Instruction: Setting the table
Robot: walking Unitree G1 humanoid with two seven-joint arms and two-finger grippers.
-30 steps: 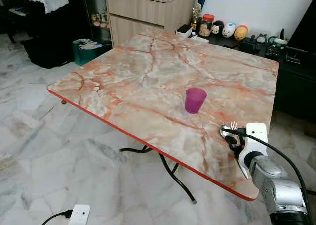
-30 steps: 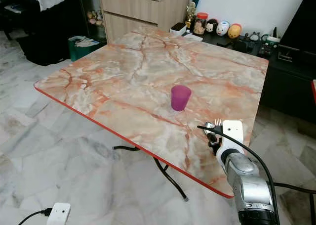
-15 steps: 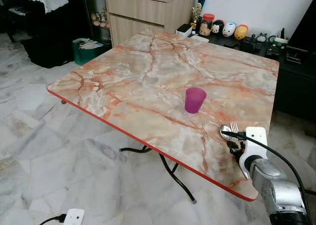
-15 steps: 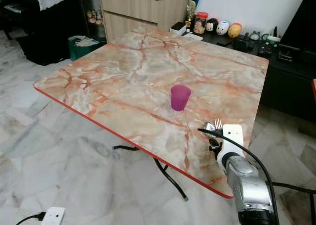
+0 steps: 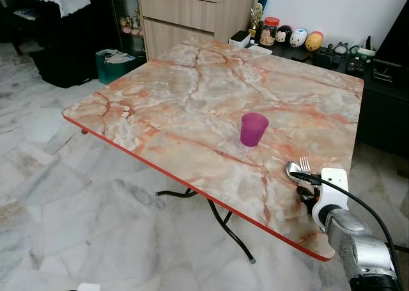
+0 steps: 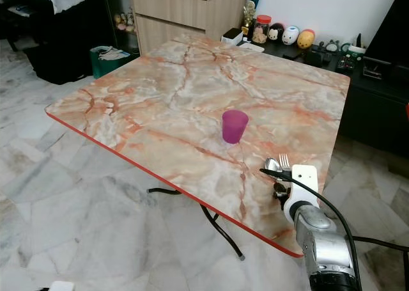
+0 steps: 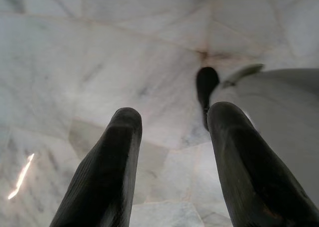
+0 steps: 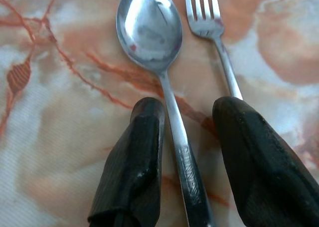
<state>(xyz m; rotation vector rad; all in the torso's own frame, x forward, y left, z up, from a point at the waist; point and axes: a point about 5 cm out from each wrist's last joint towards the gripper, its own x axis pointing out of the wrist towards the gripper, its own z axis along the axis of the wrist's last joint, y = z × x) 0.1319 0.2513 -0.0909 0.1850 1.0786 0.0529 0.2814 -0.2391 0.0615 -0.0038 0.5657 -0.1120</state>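
Right gripper [image 8: 187,152] lying lower right on marble table [image 5: 192,105], fingers parted, straddling spoon [image 8: 152,32] handle, purple cup [image 5: 254,129] standing mid-frame

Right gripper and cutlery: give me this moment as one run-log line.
right gripper: open, straddling spoon handle | spoon and fork: flat on table, side by side | purple cup: upright, apart | left gripper: moving, open

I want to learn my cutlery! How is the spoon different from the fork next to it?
The spoon ends in a smooth rounded bowl, while the fork ends in four thin tines. The spoon's head is wider than the fork's. The spoon's handle runs between the right end effector's fingers; the fork's handle slips behind one finger. Both are shiny metal and lie side by side on the table, pointing the same way.
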